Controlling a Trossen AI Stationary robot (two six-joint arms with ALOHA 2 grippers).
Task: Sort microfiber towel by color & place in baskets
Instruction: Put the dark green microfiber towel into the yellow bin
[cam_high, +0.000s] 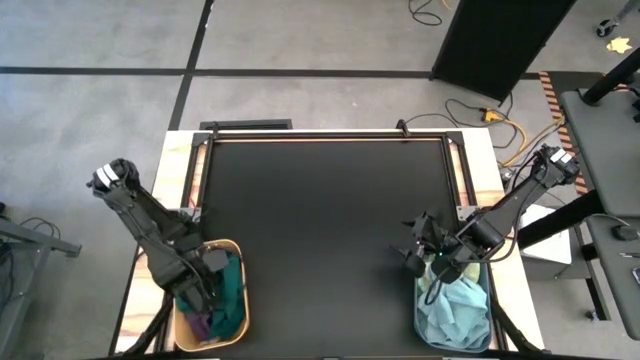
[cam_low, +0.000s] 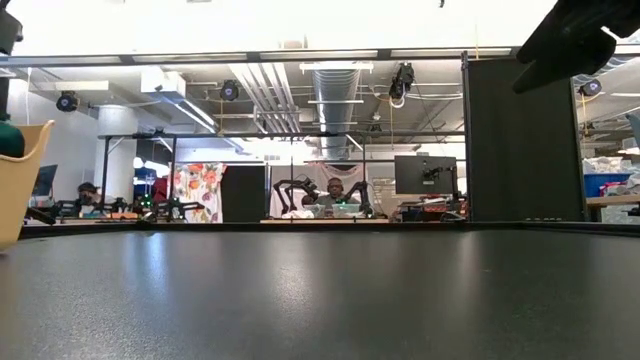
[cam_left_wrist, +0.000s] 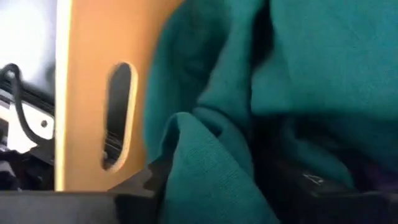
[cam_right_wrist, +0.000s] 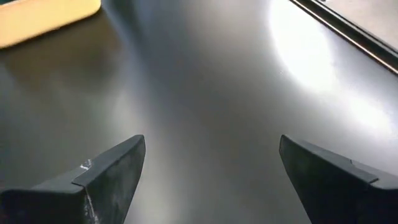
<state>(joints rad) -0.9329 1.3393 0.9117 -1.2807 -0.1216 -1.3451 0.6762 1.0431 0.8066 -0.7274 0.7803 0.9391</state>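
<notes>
The left end effector (cam_high: 207, 290) is down inside the orange-yellow basket (cam_high: 238, 250) at the tabletop's near left, pressed against a dark green towel (cam_left_wrist: 261, 93); whether its fingers are parted or clenched cannot be told. The right end effector (cam_right_wrist: 208, 174) hangs spread wide and empty over the bare black tabletop (cam_high: 320, 220), just left of the grey-blue basket (cam_high: 419, 322) holding light blue towels (cam_high: 460, 310).
</notes>
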